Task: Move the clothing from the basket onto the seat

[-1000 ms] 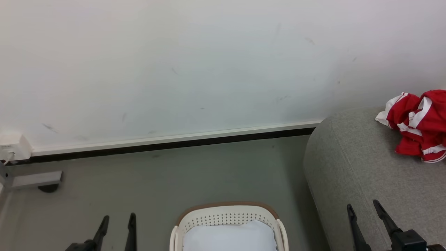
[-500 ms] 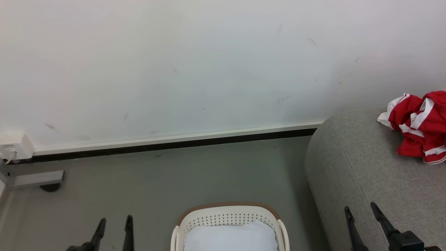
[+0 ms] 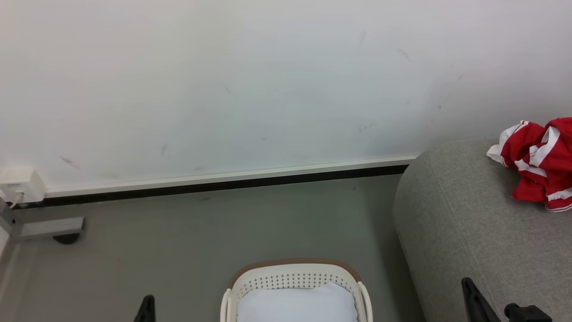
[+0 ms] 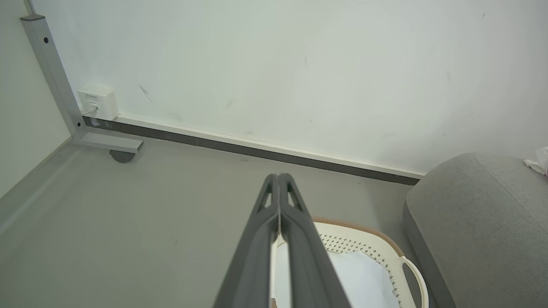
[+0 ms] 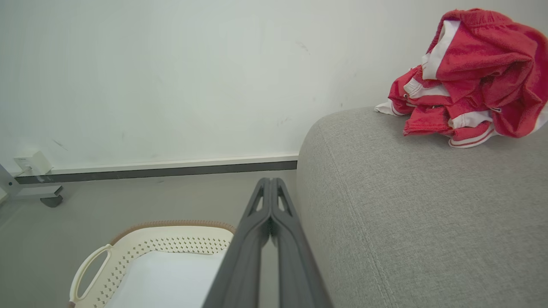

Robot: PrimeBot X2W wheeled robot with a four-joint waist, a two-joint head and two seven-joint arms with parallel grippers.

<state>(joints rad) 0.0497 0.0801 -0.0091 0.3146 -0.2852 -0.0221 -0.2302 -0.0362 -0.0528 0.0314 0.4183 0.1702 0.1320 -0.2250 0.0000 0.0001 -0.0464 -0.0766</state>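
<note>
The red clothing (image 3: 538, 163) with white stripes lies bunched on the grey seat (image 3: 473, 223) near the wall, also seen as a heap (image 5: 466, 77) on the seat (image 5: 406, 214) in the right wrist view. The cream basket (image 3: 295, 277) stands on the floor left of the seat, holding a flat pale pad (image 3: 297, 306). My left gripper (image 4: 278, 177) is shut on nothing, left of the basket. My right gripper (image 5: 270, 182) is shut too, empty, in front of the seat. In the head view the left gripper (image 3: 147, 306) and right gripper (image 3: 471, 295) peek up from the bottom edge.
A white wall with a dark skirting strip (image 3: 223, 185) runs behind. At the far left stand a wall socket box (image 3: 20, 185) and a grey metal frame foot (image 3: 49, 228) on a caster. Grey floor (image 3: 201, 232) lies open between wall and basket.
Both grippers have gone from open to shut and have dropped lower in the head view. The picture has shifted slightly to the right.
</note>
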